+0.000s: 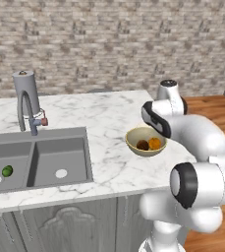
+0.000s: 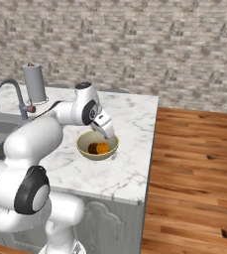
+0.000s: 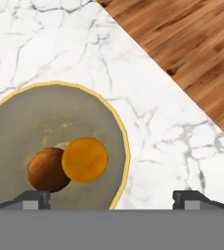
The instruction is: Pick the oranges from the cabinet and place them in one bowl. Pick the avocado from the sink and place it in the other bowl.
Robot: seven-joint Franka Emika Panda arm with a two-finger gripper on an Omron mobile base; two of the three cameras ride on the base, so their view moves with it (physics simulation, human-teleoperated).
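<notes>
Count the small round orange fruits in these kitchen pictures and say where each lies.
2. The bright orange ball and the darker brownish orange ball lie touching, side by side, in the pale yellow-beige round bowl on the counter.

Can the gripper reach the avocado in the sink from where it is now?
Probably yes. The open gripper holds nothing, and the avocado lies uncovered in the sink, though the faucet stands near the path.
</notes>
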